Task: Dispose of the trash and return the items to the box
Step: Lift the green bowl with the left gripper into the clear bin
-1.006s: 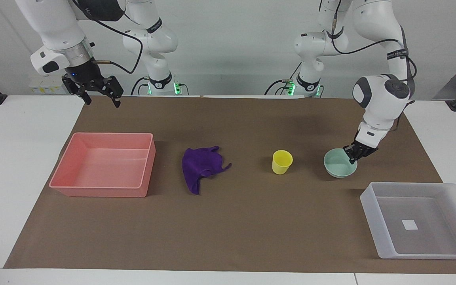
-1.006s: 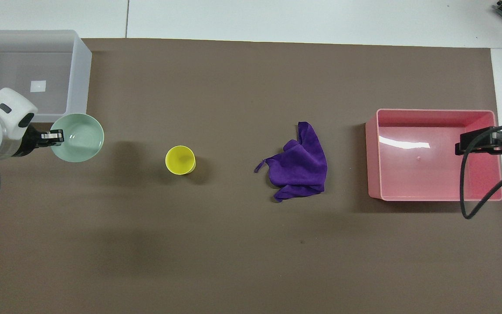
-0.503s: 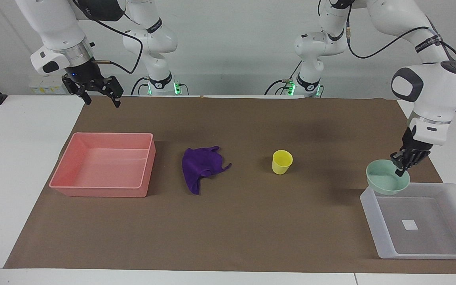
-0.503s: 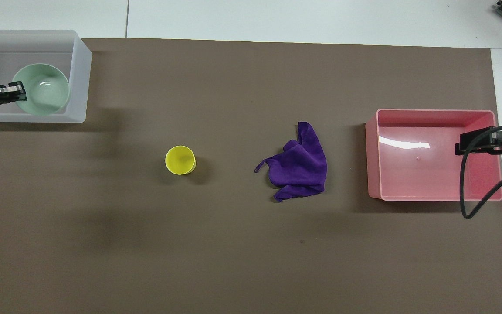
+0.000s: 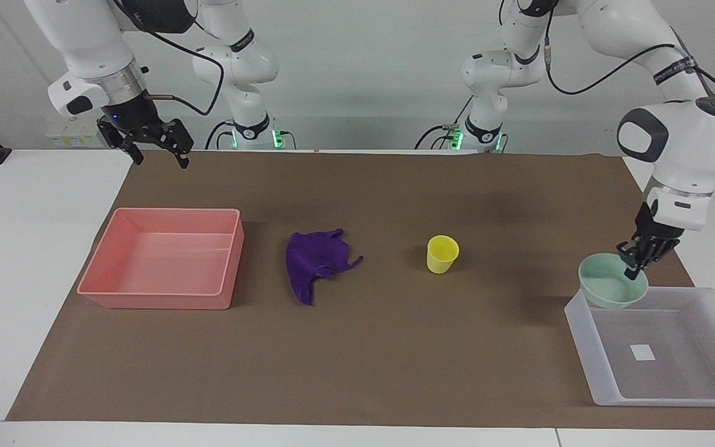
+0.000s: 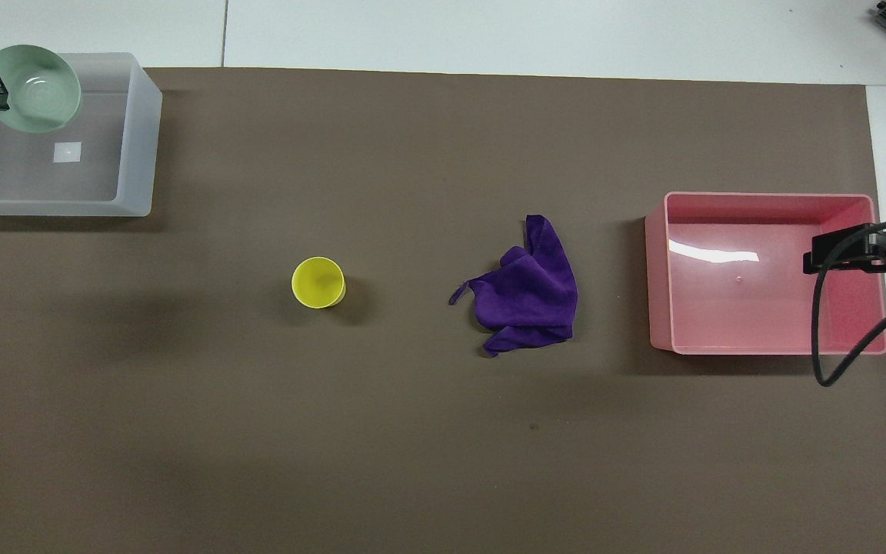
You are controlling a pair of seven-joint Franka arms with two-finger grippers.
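the mint bowl [image 5: 612, 288], clamped at its rim by the left gripper [image 5: 635, 264], has been carried from the mat to above the grey-white box [image 5: 587, 347], so release is judged near, while the right gripper [image 5: 157, 144] waits with fingers apart over the pink bin [image 5: 146, 298]

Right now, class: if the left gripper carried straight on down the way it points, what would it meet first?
Most likely the floor of the grey-white box: the left gripper, shut on the mint-green bowl, points down over it, though depth is uncertain.

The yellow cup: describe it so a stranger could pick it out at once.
On the brown mat, a row runs from the pink rectangular bin toward the translucent grey-white bin. Beside the crumpled purple cloth, toward the left arm's end, the small yellow plastic cup stands upright: the only yellow thing.
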